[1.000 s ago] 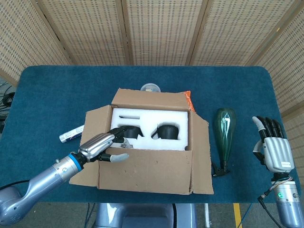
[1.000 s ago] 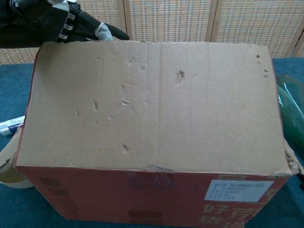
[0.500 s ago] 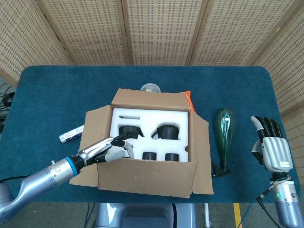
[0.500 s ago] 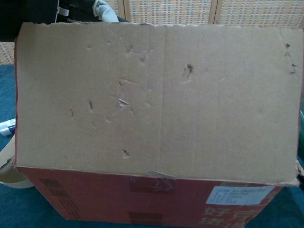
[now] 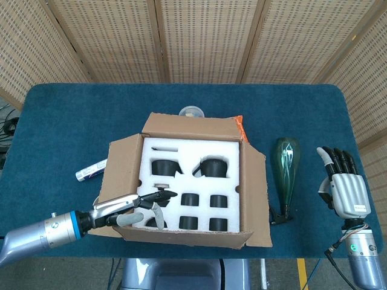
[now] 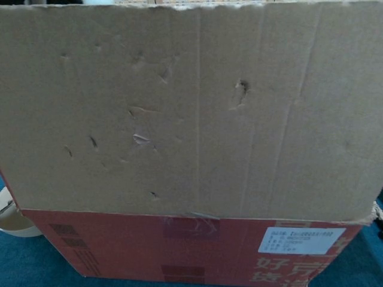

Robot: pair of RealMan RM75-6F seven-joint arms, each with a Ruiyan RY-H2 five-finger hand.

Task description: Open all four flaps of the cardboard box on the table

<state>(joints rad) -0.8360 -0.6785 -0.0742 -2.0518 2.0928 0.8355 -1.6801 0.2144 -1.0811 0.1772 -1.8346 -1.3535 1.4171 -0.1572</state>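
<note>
The cardboard box (image 5: 187,181) sits mid-table with white foam (image 5: 190,181) and several dark round holes showing inside. Its far flap (image 5: 190,127), left flap (image 5: 121,166) and right flap (image 5: 257,196) lie spread outward. The near flap (image 5: 187,237) is tipped toward me; in the chest view this near flap (image 6: 191,107) fills almost the whole frame above the box's red front wall (image 6: 197,251). My left hand (image 5: 130,208) reaches over the box's near-left corner with fingers extended, touching the near flap's inner side. My right hand (image 5: 343,187) is held level and open, right of the box.
A green glass bottle (image 5: 286,166) lies between the box and my right hand. A small white tube (image 5: 91,172) lies left of the box. A round pale object (image 5: 191,111) peeks out behind the far flap. A tape roll (image 6: 12,218) shows at the chest view's left edge.
The near flap has swung from lying over the box's front half up toward me, uncovering more foam holes. My left hand moved nearer with it. The right hand stayed still.
</note>
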